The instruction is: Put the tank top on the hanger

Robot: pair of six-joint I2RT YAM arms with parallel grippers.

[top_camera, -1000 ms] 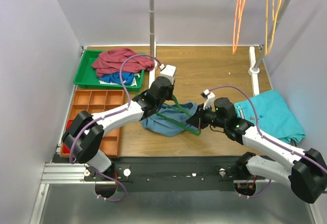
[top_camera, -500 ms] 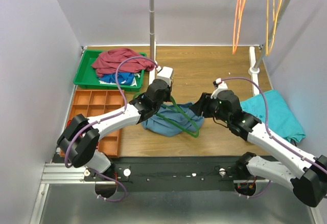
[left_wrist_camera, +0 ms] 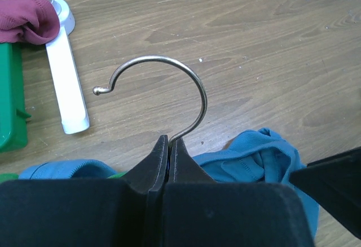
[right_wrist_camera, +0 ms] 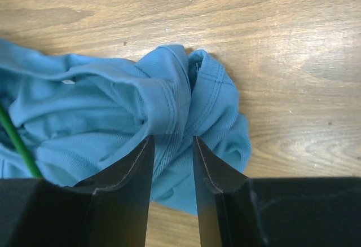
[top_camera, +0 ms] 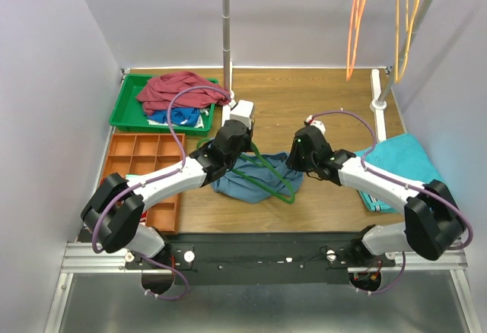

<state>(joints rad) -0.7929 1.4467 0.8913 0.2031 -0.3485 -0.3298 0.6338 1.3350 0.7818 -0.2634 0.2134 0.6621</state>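
orange tray (top_camera: 148,167): sits along the left edge of the desk (top_camera: 319,97), lots of little compartments

green tray (top_camera: 123,112): far-left corner, just behind the orange one

maroon garment (top_camera: 179,90): heaped up in the green tray, one bit spills over its right rim

white pole (top_camera: 226,29): stands upright at the far edge, its base bar (left_wrist_camera: 65,83) lies flat on the desk

left jaws: pinched tight on the hanger right at the bottom of the hook, no gap at all in the left wrist view

hanger (top_camera: 272,181): dark green, held up over mid-desk by the left jaws, wire running across the tank top; metal hook (left_wrist_camera: 169,72) sticks out past the left jaws and curls over bare wood

tank top (top_camera: 240,185): bunched into a crumpled pile mid-desk, a bit nearer the near edge, under and around the hanger wire

right jaws: at the right end of the tank top, parted a little, with a ribbed fold of fabric (right_wrist_camera: 169,106) showing in the gap; honestly can't tell if they actually touch it

orange hanger (top_camera: 354,25): dangling above the far-right corner

teal cloth (top_camera: 407,167): folded, against the right edge

yellow hanger (top_camera: 405,21): hanging just right of the orange one
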